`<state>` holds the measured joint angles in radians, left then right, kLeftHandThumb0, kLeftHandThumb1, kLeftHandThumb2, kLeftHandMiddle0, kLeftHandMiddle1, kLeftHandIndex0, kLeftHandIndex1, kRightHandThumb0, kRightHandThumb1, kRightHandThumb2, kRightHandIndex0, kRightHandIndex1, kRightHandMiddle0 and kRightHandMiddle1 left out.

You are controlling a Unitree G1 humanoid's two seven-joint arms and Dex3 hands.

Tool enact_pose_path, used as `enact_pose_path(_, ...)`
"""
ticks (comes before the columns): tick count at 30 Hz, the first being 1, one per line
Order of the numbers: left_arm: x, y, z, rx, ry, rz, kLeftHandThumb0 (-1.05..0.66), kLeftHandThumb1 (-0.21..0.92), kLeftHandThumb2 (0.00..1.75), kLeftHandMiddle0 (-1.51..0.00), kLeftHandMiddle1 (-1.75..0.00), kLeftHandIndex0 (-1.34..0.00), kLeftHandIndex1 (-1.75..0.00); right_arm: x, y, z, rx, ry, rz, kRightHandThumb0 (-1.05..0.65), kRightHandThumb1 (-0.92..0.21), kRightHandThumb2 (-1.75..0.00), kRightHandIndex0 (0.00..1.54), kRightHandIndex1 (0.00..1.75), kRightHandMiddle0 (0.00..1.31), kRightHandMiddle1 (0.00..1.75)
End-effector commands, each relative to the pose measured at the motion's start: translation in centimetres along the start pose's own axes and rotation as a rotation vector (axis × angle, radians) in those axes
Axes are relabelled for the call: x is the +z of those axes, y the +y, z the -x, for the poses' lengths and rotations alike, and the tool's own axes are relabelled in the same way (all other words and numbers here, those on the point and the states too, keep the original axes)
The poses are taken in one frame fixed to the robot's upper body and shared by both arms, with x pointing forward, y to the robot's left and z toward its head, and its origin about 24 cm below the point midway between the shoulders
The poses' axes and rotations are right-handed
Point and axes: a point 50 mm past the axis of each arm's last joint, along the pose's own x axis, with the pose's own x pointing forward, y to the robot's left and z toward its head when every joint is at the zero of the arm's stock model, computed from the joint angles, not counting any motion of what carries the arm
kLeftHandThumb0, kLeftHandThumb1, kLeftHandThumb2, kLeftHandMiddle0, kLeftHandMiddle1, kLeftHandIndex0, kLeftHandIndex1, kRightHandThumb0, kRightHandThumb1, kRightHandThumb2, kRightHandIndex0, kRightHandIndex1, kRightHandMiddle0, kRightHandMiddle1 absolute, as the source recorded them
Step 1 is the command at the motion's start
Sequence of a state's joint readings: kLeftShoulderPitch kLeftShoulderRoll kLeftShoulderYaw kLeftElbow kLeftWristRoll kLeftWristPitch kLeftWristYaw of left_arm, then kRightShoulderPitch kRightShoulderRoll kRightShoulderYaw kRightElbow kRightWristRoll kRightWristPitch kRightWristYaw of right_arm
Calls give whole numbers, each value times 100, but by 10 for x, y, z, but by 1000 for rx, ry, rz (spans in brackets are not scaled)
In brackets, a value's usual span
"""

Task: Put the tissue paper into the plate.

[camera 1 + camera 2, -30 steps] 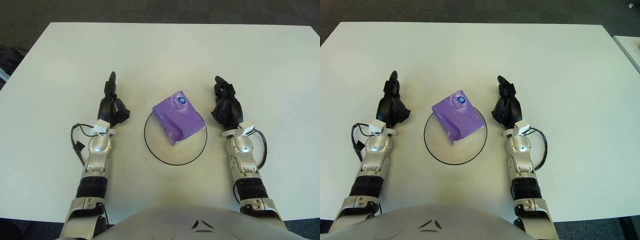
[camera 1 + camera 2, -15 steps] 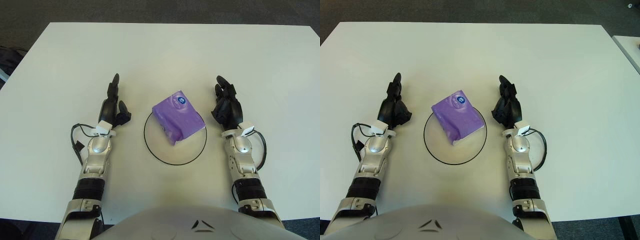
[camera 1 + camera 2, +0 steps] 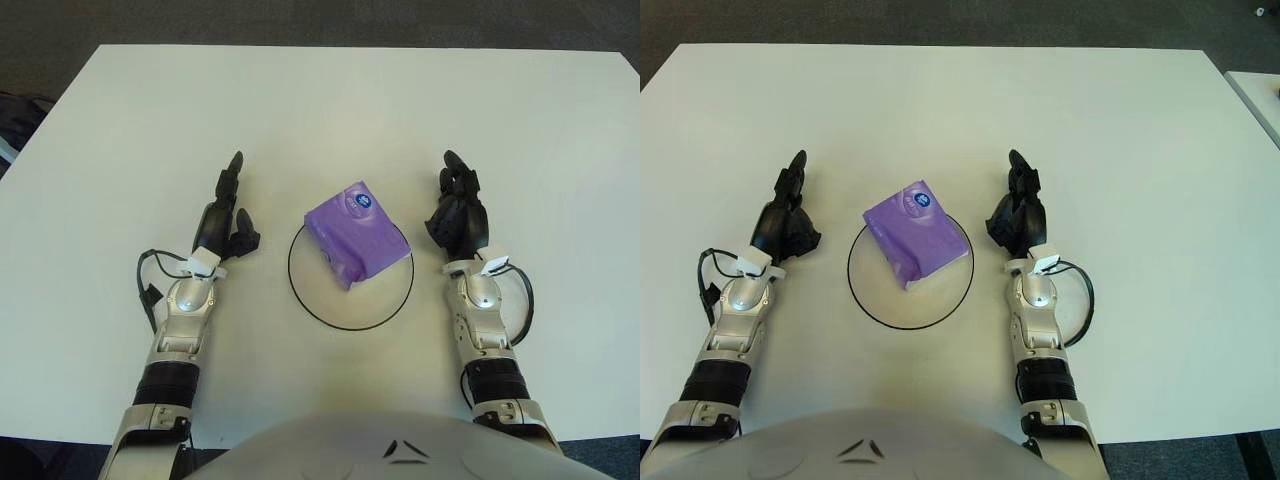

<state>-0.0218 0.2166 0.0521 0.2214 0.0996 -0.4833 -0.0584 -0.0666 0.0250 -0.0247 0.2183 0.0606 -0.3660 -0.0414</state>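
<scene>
Tissue pack in plate, long axis pointing far-left.

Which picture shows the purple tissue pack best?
Both eyes show the purple tissue pack whole, lying on the far part of the plate. The left eye view frames it nearer the middle, so it is marginally better. The right eye view shows it further left.

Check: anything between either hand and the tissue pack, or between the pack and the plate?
Nothing visible. The tissue pack already sits on the plate, overhanging its upper rim. Left hand and right hand flank it, bare table between, holding nothing.
</scene>
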Motion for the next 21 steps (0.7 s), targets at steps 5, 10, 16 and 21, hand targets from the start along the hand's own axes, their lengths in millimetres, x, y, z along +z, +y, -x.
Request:
enact_pose_path(5,-22,-6,22,-41,134,21,-95,92,125,-1,0,0,-33,-50,-6,45,-60,289,-2,-72,-92,-98,18,1,0,36)
enact_pose_path(10,-22,-6,23,-35,142,33,-94,92,125,-2,-1,0,-37,-48,-6,46,-65,288,3,-71,-92,-97,19,2,0,37)
enact_pose_path(16,-22,-7,24,-46,146,31,-96,92,125,-4,-2,0,-41,-48,-5,47,-76,296,6,-71,-92,-97,20,2,0,37)
enact_pose_path(21,-22,-7,23,-45,140,29,-95,92,125,-5,-2,0,-43,-46,-5,48,-88,308,7,-72,-92,-96,21,3,0,38)
